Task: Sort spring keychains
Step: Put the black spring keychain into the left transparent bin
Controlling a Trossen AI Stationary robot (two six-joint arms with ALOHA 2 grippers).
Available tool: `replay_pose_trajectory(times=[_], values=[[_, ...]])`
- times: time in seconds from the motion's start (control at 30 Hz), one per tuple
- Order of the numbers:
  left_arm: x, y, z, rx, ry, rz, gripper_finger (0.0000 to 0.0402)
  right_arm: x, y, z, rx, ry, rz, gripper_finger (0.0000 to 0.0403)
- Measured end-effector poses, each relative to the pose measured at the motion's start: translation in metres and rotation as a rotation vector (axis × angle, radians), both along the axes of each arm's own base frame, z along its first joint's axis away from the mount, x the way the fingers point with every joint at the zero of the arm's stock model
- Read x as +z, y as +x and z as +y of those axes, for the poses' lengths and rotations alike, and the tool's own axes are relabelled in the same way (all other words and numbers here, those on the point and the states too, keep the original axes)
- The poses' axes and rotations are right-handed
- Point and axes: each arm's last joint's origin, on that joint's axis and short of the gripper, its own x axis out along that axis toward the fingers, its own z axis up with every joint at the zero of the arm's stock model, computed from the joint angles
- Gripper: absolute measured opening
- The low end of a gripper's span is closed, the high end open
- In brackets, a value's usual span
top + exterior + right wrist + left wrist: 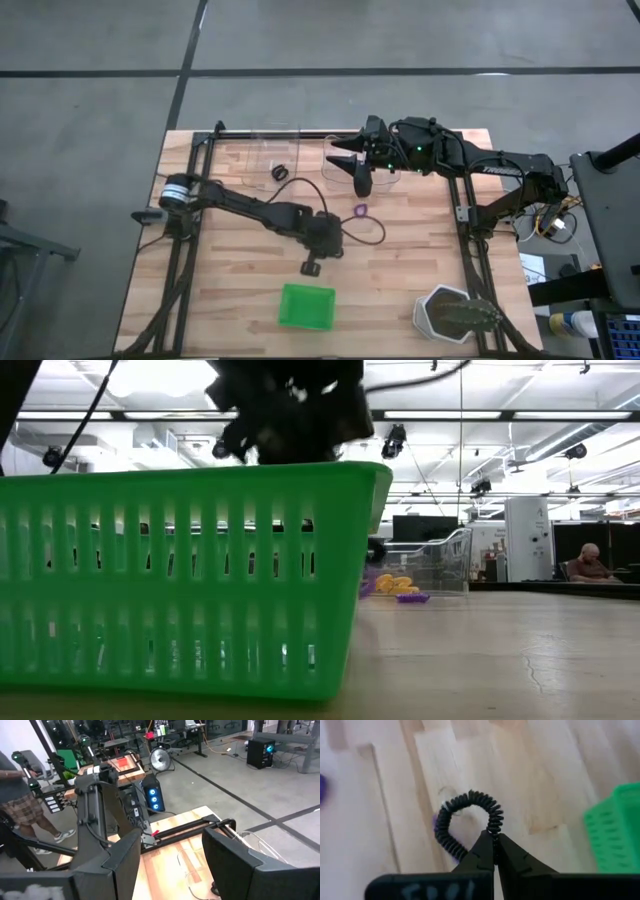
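My left gripper [312, 266] is near the table's middle, just beyond the green square tray [307, 306], and is shut on a black coiled spring keychain [470, 800]. A purple keychain [360, 211] lies on the wood to its far right. Another black keychain [279, 172] lies in a clear tray [268, 150] at the back. Orange keychains [395, 583] lie in a clear tray, with a purple one [412, 598] on the table in front of it. My right gripper [172, 855] is open and empty, held above the back clear tray [392, 176]. My left gripper pinches the black keychain's coil at one end of its arc [493, 827] between its two fingertips. The rest of the coil loops out beyond the fingers over the wood. Whether it is clear of the table, I cannot tell.
A white pot with a plant [452, 314] stands at the near right corner. The green tray [180, 580] fills the low view's front. The black frame rails [465, 210] run along the table's sides. A person [20, 805] stands beyond the table, and another [590, 565] sits far off.
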Motion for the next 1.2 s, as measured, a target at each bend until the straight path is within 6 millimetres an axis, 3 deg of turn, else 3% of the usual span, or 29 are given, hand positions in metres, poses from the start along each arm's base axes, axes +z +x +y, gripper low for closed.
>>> replay_pose_trajectory(times=[0.3,0.53,0.93,1.2], values=[[0.062,-0.002,0.009,0.036,0.016,-0.071,0.0001,0.009,-0.002,-0.002,-0.005,-0.029,-0.020,0.0205],[0.093,-0.017,0.020,0.084,0.082,-0.087,0.0000,0.016,-0.004,-0.004,-0.010,-0.056,-0.036,0.0205],[0.142,-0.065,0.078,0.309,0.168,-0.111,0.0000,0.017,-0.006,-0.005,-0.015,-0.060,-0.040,0.0205],[0.155,-0.091,0.121,0.435,0.217,-0.084,0.0000,0.017,-0.006,-0.006,-0.040,-0.062,-0.039,0.0205]])
